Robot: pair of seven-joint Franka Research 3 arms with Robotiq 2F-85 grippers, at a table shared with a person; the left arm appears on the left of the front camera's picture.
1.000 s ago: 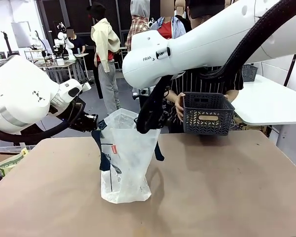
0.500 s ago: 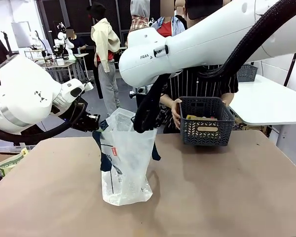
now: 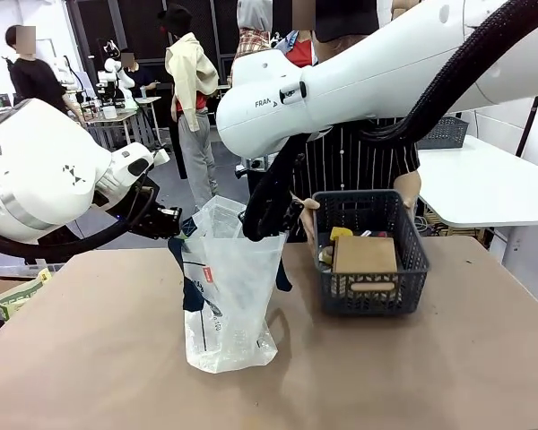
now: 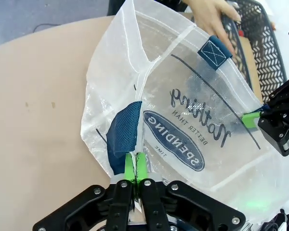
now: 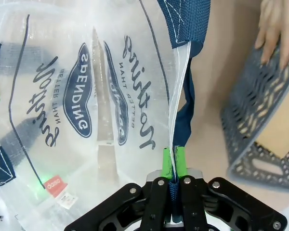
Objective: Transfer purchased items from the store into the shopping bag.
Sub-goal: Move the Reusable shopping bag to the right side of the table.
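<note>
Front view shows the translucent white plastic shopping bag [image 3: 229, 305] with navy blue strap handles standing upright near the middle of the brown table [image 3: 448, 376], its mouth held open from two sides. The left gripper [image 4: 135, 166] has its green pads pressed together on the bag's rim, next to one navy handle patch. The right gripper [image 5: 171, 161] pinches the opposite rim seam, where the other strap runs down between its fingers. Just beside the bag, toward the far right, a person's hand [image 3: 307, 218] holds the dark grey plastic basket with lattice sides [image 3: 377, 303], tipped toward the robot. Inside it lie a flat brown box [image 3: 365, 254] and a yellow item [image 3: 341, 234]; the other goods are too hidden to name. I see nothing inside the bag, so I judge that the transfer has not begun: the bag is ready, and all items are left to move.
</note>
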